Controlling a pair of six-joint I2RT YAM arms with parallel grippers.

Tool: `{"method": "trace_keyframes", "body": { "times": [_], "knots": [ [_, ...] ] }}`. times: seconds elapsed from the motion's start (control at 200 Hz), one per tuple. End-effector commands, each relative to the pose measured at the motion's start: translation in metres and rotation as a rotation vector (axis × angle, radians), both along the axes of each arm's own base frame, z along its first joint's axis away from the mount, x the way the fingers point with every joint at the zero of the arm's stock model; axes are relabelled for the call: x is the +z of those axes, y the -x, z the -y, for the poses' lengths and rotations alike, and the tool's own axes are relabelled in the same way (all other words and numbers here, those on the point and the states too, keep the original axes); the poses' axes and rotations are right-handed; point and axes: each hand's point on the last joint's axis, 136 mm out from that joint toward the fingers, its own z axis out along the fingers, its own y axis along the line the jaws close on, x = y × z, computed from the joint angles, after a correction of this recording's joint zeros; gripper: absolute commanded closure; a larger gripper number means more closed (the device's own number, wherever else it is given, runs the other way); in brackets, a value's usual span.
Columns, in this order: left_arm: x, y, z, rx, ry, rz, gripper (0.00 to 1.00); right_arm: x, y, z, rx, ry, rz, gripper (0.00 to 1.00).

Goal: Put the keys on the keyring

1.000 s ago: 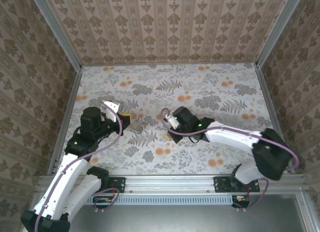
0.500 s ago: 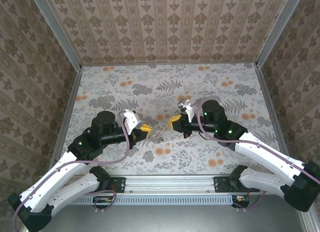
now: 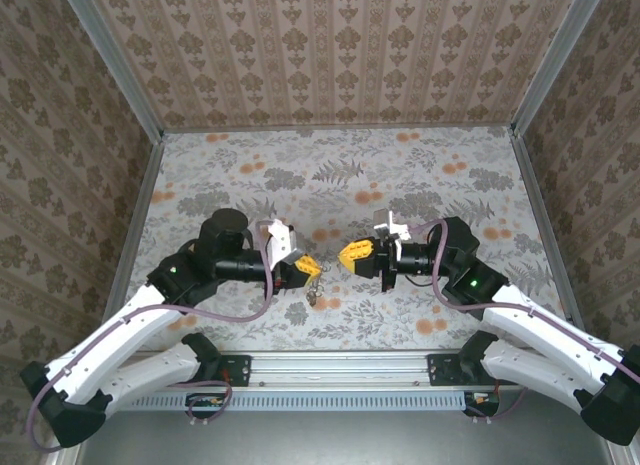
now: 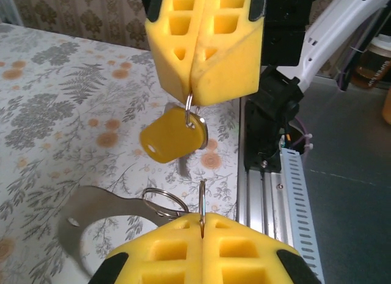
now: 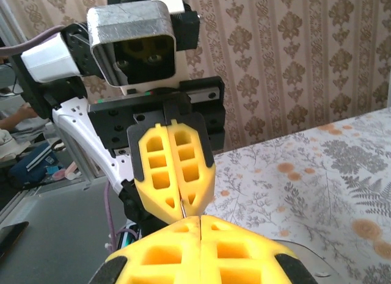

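Note:
My left gripper [image 4: 201, 218] is shut on the keyring [image 4: 201, 198], a thin metal ring seen edge-on. Beside it hang a second split ring [image 4: 165, 200] and a flat silvery key [image 4: 91, 214]. Facing it tip to tip, my right gripper [image 4: 192, 98] is shut on a small ring carrying a yellow-covered key [image 4: 173, 135]. In the top view the left gripper [image 3: 308, 268] and right gripper [image 3: 350, 255] meet above the table's front middle, with the silvery keys [image 3: 316, 291] dangling below the left pads. The right wrist view shows my right gripper [image 5: 200, 220] shut, with the left gripper [image 5: 178, 211] just beyond it.
The floral tabletop [image 3: 400, 175] stretches behind the grippers to patterned walls. An aluminium rail [image 3: 340, 367] with both arm bases runs along the near edge. Purple cables [image 3: 230, 310] trail along each arm.
The left arm has swung inward and the right has lifted from low over the table. The grippers, apart a second ago, now face each other tip to tip, each still shut.

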Motion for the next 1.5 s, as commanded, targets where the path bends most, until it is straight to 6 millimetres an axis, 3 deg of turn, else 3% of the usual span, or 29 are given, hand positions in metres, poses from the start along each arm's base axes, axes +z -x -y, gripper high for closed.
{"method": "trace_keyframes", "body": {
  "times": [0.0,0.645,1.095,1.495],
  "knots": [
    [0.024,0.011,0.003,-0.075,0.054,0.048,1.00,0.015,0.007,-0.004,0.056,-0.042,0.045,1.00],
    [0.026,0.014,0.002,-0.092,0.065,0.052,1.00,0.012,0.028,-0.013,0.156,-0.021,0.061,1.00],
    [0.025,0.017,0.003,-0.117,0.068,0.037,1.00,0.015,0.021,-0.005,0.055,-0.037,0.157,1.00],
    [0.028,0.021,0.004,-0.135,0.077,0.026,1.00,0.006,0.028,-0.015,0.131,-0.023,0.157,1.00]
  ]
}}
